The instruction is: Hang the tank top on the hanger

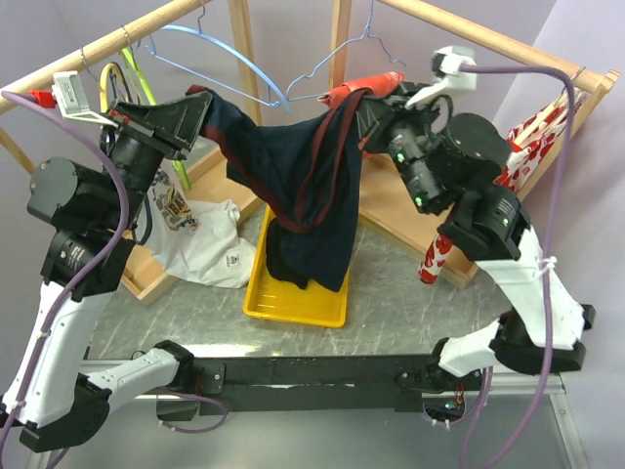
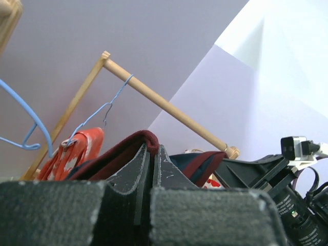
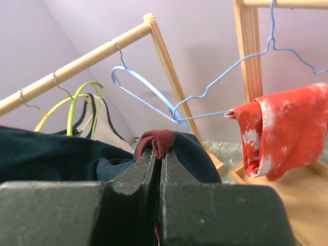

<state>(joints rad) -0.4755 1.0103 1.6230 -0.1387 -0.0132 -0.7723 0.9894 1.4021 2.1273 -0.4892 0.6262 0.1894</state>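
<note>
1 tank top [image 1: 303, 186] in left gripper [image 1: 200, 98], right gripper [image 1: 366, 103] (1 hanger [image 3: 78, 94] apart)

The tank top [image 1: 311, 191] hung bunched, any chest lettering lost in its folds. Beneath it, the yellow tray [image 1: 293, 305] had its far end covered. Behind the tank top, the hanger [image 3: 77, 96] showed almost whole, the lower part visible.

Plain pale lilac walls [image 2: 154, 41] enclose a light wooden rail frame [image 2: 169, 104]. The frame stands on a grey marble-pattern worktop [image 1: 410, 293]. Lighting is even.
</note>
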